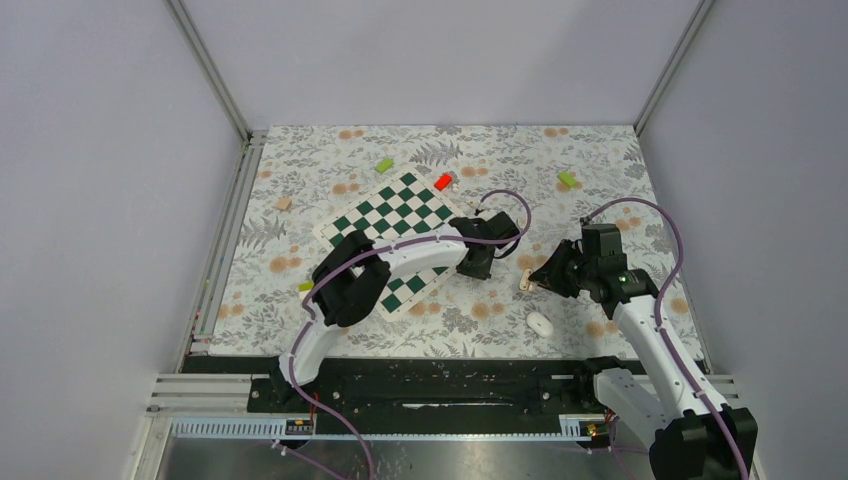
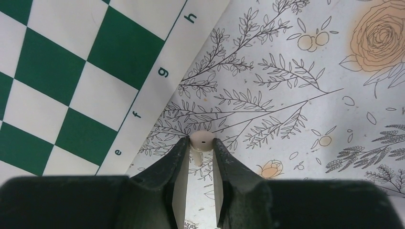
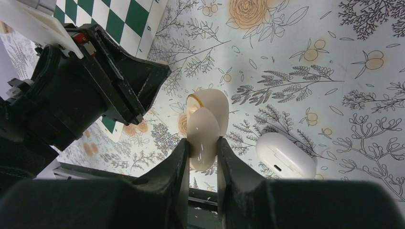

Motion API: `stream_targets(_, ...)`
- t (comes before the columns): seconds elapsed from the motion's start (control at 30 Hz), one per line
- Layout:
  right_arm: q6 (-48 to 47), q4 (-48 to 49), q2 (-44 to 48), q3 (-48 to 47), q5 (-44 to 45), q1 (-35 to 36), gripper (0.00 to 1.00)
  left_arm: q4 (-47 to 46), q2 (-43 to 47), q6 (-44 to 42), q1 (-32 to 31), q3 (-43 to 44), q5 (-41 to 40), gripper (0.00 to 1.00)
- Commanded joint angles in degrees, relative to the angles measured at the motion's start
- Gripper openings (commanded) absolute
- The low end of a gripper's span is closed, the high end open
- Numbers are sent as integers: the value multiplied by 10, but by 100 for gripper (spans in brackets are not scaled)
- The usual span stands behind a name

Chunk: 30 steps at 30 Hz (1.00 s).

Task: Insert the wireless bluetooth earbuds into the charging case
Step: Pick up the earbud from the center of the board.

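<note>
One earbud (image 2: 201, 140), a small off-white round head with a short stem, sits on the floral mat just right of the chessboard's edge. My left gripper (image 2: 200, 144) points down and is shut on the earbud's head, a fingertip touching each side. In the top view the left gripper (image 1: 479, 264) hides the earbud. My right gripper (image 3: 201, 145) is shut on the beige charging case (image 3: 209, 109), lid open, held above the mat. From above, the case (image 1: 526, 280) sits at the tip of the right gripper (image 1: 537, 279), a short way right of the left gripper.
A white oval piece (image 1: 540, 322) with a seam and a slot lies on the mat (image 3: 285, 155) near the right gripper. The chessboard (image 1: 400, 225) lies at mid-table. Green blocks (image 1: 384, 164) (image 1: 567, 179), a red block (image 1: 443, 181) and a tan block (image 1: 284, 203) are scattered round it.
</note>
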State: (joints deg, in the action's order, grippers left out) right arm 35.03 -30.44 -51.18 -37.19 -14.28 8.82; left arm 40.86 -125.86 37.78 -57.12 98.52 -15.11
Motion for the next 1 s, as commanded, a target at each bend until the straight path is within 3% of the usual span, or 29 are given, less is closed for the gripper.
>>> stream_targets(0.0,-1,13,-2,-9,-4,-2,0,9,53,-6,-3,25,-28,15)
stream_targets(0.13,-4,15,-7,-14,-10,-3,0,1,126,-16,-3,8,-58,14)
stream_targets(0.23,-5,21,-11,-18,-20,-2,0,-8,190,-25,-3,-4,-96,8)
stream_targets(0.4,1,39,-14,-14,-44,-3,0,-163,324,-61,-3,-116,-115,4)
stream_targets(0.53,-7,45,-22,-21,-72,-2,0,-302,372,-108,-3,-193,-67,0)
stream_targets(0.97,-39,50,-17,-41,-295,-3,0,-543,454,-189,-3,-345,124,0)
